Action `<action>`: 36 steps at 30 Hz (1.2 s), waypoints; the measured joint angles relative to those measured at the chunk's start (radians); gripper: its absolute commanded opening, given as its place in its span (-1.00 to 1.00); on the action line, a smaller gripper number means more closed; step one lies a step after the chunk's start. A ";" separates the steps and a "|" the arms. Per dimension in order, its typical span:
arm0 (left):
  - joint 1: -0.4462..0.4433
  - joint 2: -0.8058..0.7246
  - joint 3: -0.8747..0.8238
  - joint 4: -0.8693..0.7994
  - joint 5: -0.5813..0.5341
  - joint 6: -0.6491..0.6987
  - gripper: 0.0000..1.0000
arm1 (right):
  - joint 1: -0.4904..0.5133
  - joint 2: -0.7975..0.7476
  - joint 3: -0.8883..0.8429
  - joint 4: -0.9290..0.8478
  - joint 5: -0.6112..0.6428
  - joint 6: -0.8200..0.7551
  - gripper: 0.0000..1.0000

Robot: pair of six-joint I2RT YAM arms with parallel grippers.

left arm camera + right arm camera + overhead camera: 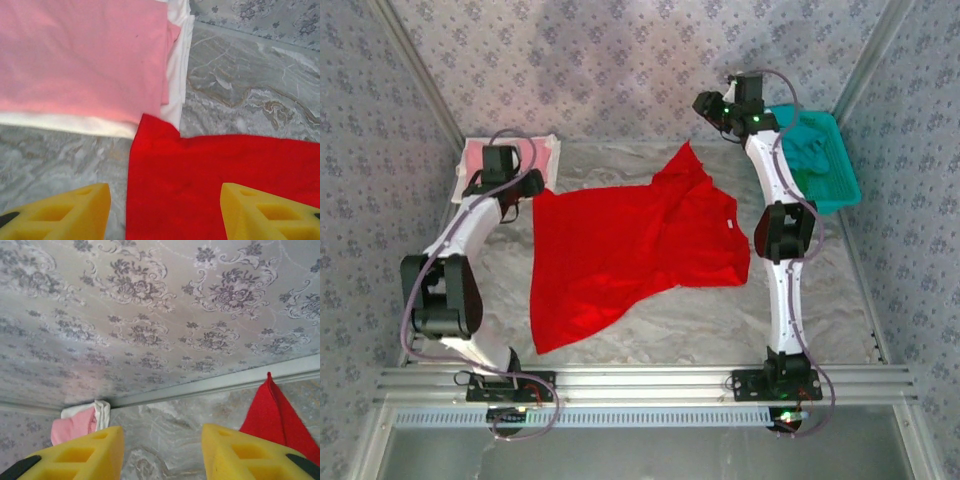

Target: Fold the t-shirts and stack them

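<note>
Progress: one pale pink cloth t-shirt, folded, rests on the flat white sheet at the marbled surface's far left. One bright red cloth t-shirt lies mid-surface, spread and rumpled, unfolded. The teal plastic mesh basket, far right, holds more teal and dark shirts, number indeterminate. Left hand, fingers apart, hovers over the red shirt's corner; right hand, fingers apart, empty.

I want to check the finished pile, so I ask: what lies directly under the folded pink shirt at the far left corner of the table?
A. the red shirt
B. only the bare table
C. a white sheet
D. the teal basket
C: in the left wrist view the pink shirt rests on a white sheet, whose edge sticks out along two of its sides.
</note>
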 measured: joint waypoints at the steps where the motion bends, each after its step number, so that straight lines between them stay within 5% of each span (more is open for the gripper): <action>1: 0.000 -0.041 -0.037 -0.015 0.001 -0.017 0.20 | 0.000 -0.041 -0.059 -0.016 -0.004 -0.023 -0.04; 9: -0.073 -0.446 -0.384 -0.243 0.014 -0.182 0.20 | 0.089 -0.779 -1.048 0.021 0.095 -0.204 -0.08; 14: -0.178 -0.528 -0.489 -0.441 0.021 -0.309 0.18 | 0.143 -0.976 -1.340 0.010 0.188 -0.272 -0.07; 27: -0.397 -0.526 -0.675 -0.529 0.047 -0.634 0.17 | 0.138 -0.689 -1.337 -0.093 0.322 -0.356 0.13; 32: -0.396 -0.486 -0.718 -0.477 0.027 -0.667 -0.27 | 0.137 -0.605 -1.271 -0.079 0.342 -0.362 0.06; 36: -0.374 -0.444 -0.720 -0.442 0.020 -0.660 -0.66 | 0.137 -0.543 -1.223 -0.055 0.325 -0.366 -0.27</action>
